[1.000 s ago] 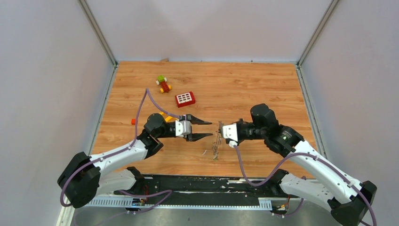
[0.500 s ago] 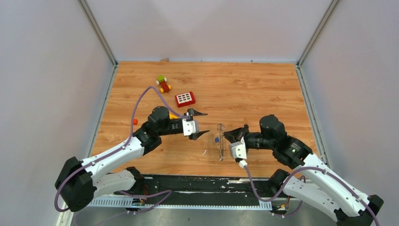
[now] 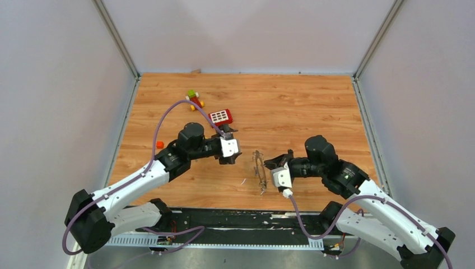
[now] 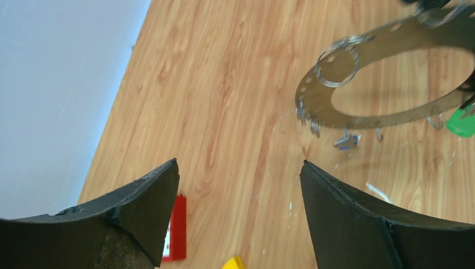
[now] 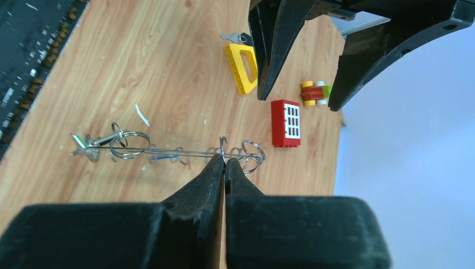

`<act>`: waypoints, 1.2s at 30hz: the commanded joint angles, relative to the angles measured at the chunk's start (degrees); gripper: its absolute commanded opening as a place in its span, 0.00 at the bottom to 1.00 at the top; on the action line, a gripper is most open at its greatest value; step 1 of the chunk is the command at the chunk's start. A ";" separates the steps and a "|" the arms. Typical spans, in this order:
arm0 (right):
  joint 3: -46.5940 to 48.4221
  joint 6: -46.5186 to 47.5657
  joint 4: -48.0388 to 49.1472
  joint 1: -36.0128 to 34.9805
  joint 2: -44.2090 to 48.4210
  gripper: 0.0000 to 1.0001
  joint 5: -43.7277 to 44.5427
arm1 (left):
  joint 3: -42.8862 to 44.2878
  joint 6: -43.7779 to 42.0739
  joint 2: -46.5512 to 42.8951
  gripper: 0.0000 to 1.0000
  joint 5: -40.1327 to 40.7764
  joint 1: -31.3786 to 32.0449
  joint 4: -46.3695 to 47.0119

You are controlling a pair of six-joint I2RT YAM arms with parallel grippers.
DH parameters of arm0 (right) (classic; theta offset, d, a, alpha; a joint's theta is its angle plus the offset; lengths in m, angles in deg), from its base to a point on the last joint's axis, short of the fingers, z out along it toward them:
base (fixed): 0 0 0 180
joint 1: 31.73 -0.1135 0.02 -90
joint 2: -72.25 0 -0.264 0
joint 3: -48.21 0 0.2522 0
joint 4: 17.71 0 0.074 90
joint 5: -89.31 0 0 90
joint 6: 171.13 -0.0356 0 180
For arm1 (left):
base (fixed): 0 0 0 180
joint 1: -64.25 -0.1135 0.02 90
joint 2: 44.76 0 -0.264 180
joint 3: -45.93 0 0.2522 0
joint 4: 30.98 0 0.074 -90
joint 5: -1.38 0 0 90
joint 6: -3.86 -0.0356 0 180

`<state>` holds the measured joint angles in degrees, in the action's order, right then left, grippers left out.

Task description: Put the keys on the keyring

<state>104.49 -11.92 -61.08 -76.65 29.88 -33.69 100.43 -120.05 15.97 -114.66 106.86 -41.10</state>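
Two arms face each other across the keyring (image 3: 259,171), which stands on edge above the table (image 3: 313,106). The right gripper (image 5: 224,162) is clenched on the keyring's rim and holds it upright. Small split rings hang along that rim, and a green-headed key (image 4: 462,123) and a blue-headed key (image 4: 347,140) dangle from it. The left gripper (image 4: 240,168) sits just left of the keyring, its jaws spread wide with nothing between them. Farther left of the keyring, past that gripper, lie a yellow block (image 5: 242,67) with a loose key (image 5: 232,38) just beside its end, a red brick (image 3: 220,117) and a small toy figure (image 3: 194,100).
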 commanded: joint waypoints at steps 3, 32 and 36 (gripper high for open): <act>7.00 -8.55 -1.64 -0.18 -1.53 0.00 -4.39 | 2.42 -3.21 -4.21 0.95 6.29 -4.69 -13.96; 7.14 -15.97 -1.84 0.38 -5.52 0.00 -2.57 | 21.82 -21.83 31.11 0.83 8.88 -30.16 -51.49; 7.05 -15.53 -2.10 0.45 -5.69 0.00 -2.60 | 26.39 -24.35 37.85 0.77 8.55 -31.47 -55.07</act>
<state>110.55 -27.11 -64.75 -76.54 23.91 -35.65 122.57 -139.31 49.28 -104.21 76.68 -91.13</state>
